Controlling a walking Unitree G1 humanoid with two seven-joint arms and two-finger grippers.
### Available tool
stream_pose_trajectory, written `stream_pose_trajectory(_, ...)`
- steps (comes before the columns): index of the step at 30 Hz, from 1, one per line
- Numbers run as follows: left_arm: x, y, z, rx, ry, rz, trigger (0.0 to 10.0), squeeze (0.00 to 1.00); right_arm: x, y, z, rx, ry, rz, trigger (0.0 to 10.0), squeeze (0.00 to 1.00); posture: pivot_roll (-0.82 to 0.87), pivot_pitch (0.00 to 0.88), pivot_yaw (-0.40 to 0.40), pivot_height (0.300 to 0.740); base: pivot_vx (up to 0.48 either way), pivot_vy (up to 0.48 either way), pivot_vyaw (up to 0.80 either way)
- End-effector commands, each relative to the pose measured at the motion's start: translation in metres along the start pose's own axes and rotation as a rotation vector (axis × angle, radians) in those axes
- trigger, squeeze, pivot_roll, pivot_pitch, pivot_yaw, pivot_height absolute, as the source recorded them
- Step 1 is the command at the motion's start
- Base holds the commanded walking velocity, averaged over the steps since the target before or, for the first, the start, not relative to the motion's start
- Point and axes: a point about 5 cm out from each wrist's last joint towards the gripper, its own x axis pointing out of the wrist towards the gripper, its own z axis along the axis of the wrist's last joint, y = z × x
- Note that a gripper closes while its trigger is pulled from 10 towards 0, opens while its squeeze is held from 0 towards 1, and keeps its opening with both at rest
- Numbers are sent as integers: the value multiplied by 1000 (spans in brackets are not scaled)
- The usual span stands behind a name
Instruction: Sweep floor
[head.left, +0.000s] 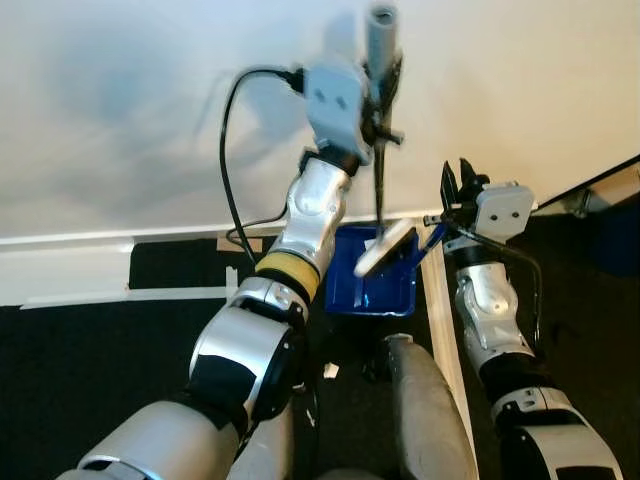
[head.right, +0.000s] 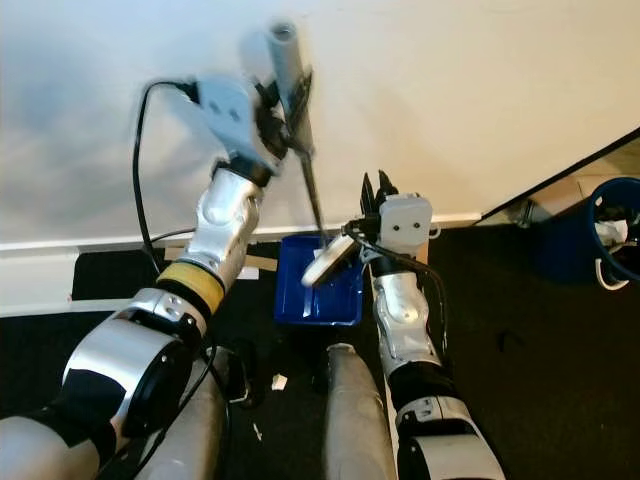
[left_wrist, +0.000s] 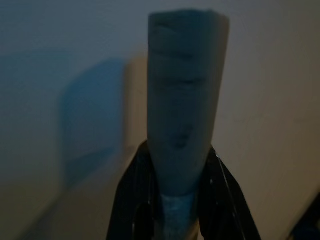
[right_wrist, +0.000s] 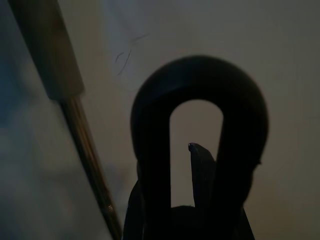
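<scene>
- Now, in the left eye view your left pincer (head.left: 385, 95) is clenched on the broom handle (head.left: 381, 40), raised against the wall (head.left: 120, 110). The brush head (head.left: 385, 247) sits over the blue dustpan (head.left: 372, 285) on the dark floor (head.left: 80, 370). I judge you are near the end: emptying sweepings into the pan, with a white scrap (head.left: 330, 371) left by the legs.
- In the right eye view your right pincer (head.right: 378, 190) stands just behind the dustpan, gripping its black loop handle. A blue bin (head.right: 600, 240) waits well apart to the right; tipping the pan there looks like what remains.
- In the left wrist view the handle's grey grip (left_wrist: 185, 110) sits between the fingers (left_wrist: 130, 200); all is dim and blurred.
- In the right wrist view the black loop (right_wrist: 200, 130) is held, the broom shaft (right_wrist: 80, 135) crossing beside it. What lies in the pan is too small to tell.
</scene>
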Motion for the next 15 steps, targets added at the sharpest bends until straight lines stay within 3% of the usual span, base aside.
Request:
stream_pose_trajectory(1,13,-28,6,-64,-19,-76,10000,0,-37,-4,-47,39,289,-39,10000,0,15,255,-35,740,0,0,0)
stream_pose_trajectory(2,7,-18,-1,-7,42,-104,10000,0,-36,-8,-49,52,302,-60,10000,0,31,229,-37,740,0,0,0)
stream_pose_trajectory(3,-9,5,-10,99,141,-127,10000,0,-34,-14,-50,64,317,-86,10000,0,68,171,-47,740,0,0,0)
stream_pose_trajectory(4,-9,5,-10,99,141,-127,10000,0,-34,-14,-50,64,317,-86,10000,0,68,171,-47,740,0,0,0)
stream_pose_trajectory(5,-22,20,-16,167,208,-139,10000,0,-33,-18,-51,72,326,-102,10000,0,68,171,-47,740,0,0,0)
stream_pose_trajectory(6,-22,20,-16,167,208,-139,10000,0,-33,-18,-51,72,326,-102,10000,0,68,171,-47,740,0,0,0)
stream_pose_trajectory(8,-49,53,-23,266,348,-125,10000,0,-31,-24,-53,99,358,-135,10000,0,120,93,-62,740,0,0,0)
stream_pose_trajectory(9,-62,70,-21,268,387,-92,10000,0,-30,-27,-55,124,376,-160,10000,0,140,66,-67,740,0,0,0)
stream_pose_trajectory(10,-62,70,-21,268,387,-92,10000,0,-30,-27,-55,124,376,-160,10000,0,140,66,-67,740,0,0,0)
stream_pose_trajectory(12,-84,100,-8,258,423,3,10000,0,-30,-34,-57,181,397,-219,10000,0,154,5,-66,740,0,0,0)
stream_pose_trajectory(13,-84,100,-8,258,423,3,10000,0,-30,-34,-57,181,397,-219,10000,0,154,5,-66,740,0,0,0)
stream_pose_trajectory(15,-100,129,2,298,461,128,10000,0,-28,-39,-57,220,399,-255,10000,0,158,0,-56,740,0,0,0)
